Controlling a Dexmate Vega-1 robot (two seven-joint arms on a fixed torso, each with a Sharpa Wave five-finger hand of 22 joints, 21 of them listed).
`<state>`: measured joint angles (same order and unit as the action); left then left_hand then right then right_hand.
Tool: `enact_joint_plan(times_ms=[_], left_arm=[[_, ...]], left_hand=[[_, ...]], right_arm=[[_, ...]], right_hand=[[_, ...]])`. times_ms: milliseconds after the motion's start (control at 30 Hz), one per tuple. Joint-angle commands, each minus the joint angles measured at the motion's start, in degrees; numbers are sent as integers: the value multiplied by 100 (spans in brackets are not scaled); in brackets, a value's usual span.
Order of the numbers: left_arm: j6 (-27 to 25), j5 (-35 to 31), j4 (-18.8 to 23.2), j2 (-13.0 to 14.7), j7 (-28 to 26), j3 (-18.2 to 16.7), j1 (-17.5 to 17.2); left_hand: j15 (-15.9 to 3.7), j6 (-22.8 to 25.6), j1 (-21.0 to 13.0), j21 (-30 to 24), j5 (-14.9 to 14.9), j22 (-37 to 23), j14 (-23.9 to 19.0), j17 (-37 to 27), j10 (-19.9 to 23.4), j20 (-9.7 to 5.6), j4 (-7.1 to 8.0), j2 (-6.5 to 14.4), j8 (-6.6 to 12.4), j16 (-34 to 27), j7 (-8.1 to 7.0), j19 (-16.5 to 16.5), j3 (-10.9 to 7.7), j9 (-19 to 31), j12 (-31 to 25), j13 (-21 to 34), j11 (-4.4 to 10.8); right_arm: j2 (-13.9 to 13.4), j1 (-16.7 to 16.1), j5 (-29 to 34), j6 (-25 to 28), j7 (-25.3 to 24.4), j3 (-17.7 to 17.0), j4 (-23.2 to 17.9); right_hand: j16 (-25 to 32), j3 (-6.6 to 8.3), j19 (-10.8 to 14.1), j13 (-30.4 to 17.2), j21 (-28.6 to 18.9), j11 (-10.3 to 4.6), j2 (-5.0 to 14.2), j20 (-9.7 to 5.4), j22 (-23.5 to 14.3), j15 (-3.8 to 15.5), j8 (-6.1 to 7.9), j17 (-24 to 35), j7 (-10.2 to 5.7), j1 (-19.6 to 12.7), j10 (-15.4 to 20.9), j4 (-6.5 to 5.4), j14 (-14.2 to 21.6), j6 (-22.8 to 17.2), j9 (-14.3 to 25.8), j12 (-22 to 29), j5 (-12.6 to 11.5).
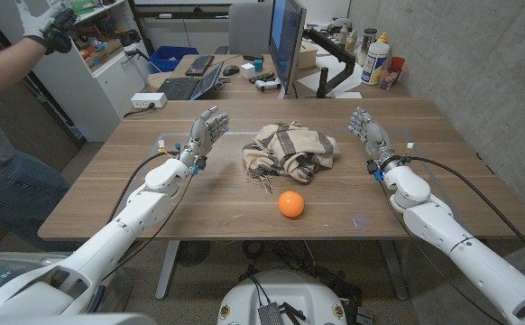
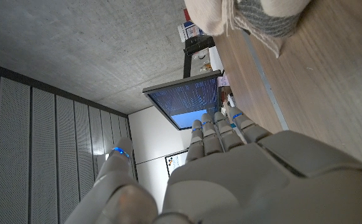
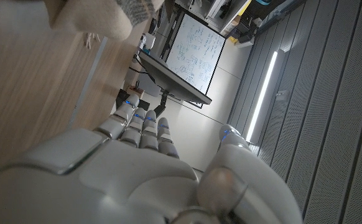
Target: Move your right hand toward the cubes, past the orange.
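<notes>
From the head view, the right hand (image 1: pixel 368 129) is raised above the wooden table (image 1: pixel 136 181) with its fingers apart and pointing away from the robot, holding nothing; the left hand (image 1: pixel 206 130) is raised the same way on the other side, fingers spread and likewise empty. Between the two hands, about level with them, lies a crumpled beige-and-grey striped cloth (image 1: pixel 288 151), apart from both and a little nearer the left hand. The orange (image 1: pixel 290 204) sits on the bare wood nearer the robot than either hand, inward of the right hand and just in front of the cloth, well apart from the right hand's fingers. Beyond the hands, past the far edge of the table, stands a monitor (image 1: pixel 286 41) with a keyboard (image 1: pixel 181 88) on the desk behind, and a person's gloved hand (image 1: pixel 50 30) is raised off to the left hand's outer side. I cannot make out any cubes on the wooden table; whether the cloth covers something cannot be told. In the left wrist view, the palm side of the left hand (image 2: pixel 243 174) shows with fingers extended and gripping nothing, the fringed cloth (image 2: pixel 249 15) lying on the table ahead of the fingertips and the monitor (image 2: pixel 187 102) beyond them. In the right wrist view, the right hand (image 3: pixel 137 168) shows its palm side with fingers stretched out and empty, a corner of the cloth (image 3: pixel 100 15) ahead and to its inner side, and the monitor (image 3: pixel 190 53) past the fingertips.
</notes>
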<state>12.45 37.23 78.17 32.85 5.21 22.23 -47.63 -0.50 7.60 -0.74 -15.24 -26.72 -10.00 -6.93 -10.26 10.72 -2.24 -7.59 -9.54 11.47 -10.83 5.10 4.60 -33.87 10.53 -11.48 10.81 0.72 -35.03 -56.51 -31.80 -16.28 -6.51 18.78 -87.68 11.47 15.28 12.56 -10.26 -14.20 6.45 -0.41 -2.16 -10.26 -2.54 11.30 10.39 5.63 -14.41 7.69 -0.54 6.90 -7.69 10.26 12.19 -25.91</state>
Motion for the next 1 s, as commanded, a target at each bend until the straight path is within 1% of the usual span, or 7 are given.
enact_joint_plan(times_ms=[33,133,300,600,733,1000], left_arm=[[-37,-13,146,56,-78,-19,-92],[-48,-27,193,73,-107,-24,-106],[-122,-51,343,138,-177,-34,-150],[-304,-115,625,281,-341,-56,-229],[-410,-141,773,358,-418,-69,-268],[-569,-203,1059,491,-545,-90,-337]], left_hand=[[-5,63,-39,20,-44,-23,-44,-22,51,-239,10,7,24,-31,-4,69,42,24,-48,8,-11],[-6,69,-41,26,-50,-23,-45,-22,49,-239,11,9,25,-30,-4,70,49,24,-47,8,-22],[-6,68,-45,33,-59,-24,-46,-22,46,-240,11,13,22,-29,-9,76,61,24,-43,8,-17],[-6,78,-50,48,-76,-24,-53,-22,58,-238,13,19,22,-29,-10,79,83,24,-45,8,-19],[-6,86,-53,54,-84,-24,-56,-22,70,-239,13,22,23,-29,-10,83,92,24,-49,8,-15],[-8,98,-57,65,-96,-25,-57,-22,70,-238,14,26,24,-28,-7,87,109,24,-46,8,-23]], right_arm=[[-149,-223,126,-339,42,-138,-79],[-172,-261,131,-385,56,-168,-89],[-145,-235,-8,-521,259,-204,28],[-292,-235,135,-670,420,-217,88],[-319,-260,99,-779,532,-241,115],[-415,-345,157,-895,562,-311,60]], right_hand=[[24,39,77,-31,-24,-20,42,-28,-12,19,38,1,-22,-102,74,51,67,-65,27,56,-49],[16,46,84,-31,-18,-30,56,-32,-12,23,39,-3,-33,-135,94,74,76,-82,27,59,-60],[9,48,107,-31,-12,-42,55,-26,-10,28,47,-8,-65,-178,120,111,108,-122,28,63,-74],[19,51,251,-32,-34,-50,50,-10,-6,70,38,-18,-98,-264,209,187,244,-143,31,82,-103],[25,50,294,-32,-39,-56,66,-21,-5,90,42,-14,-120,-282,230,200,286,-165,32,84,-110],[33,38,355,-32,-43,-60,75,-9,-3,100,40,-10,-178,-295,265,218,354,-184,34,88,-119]])
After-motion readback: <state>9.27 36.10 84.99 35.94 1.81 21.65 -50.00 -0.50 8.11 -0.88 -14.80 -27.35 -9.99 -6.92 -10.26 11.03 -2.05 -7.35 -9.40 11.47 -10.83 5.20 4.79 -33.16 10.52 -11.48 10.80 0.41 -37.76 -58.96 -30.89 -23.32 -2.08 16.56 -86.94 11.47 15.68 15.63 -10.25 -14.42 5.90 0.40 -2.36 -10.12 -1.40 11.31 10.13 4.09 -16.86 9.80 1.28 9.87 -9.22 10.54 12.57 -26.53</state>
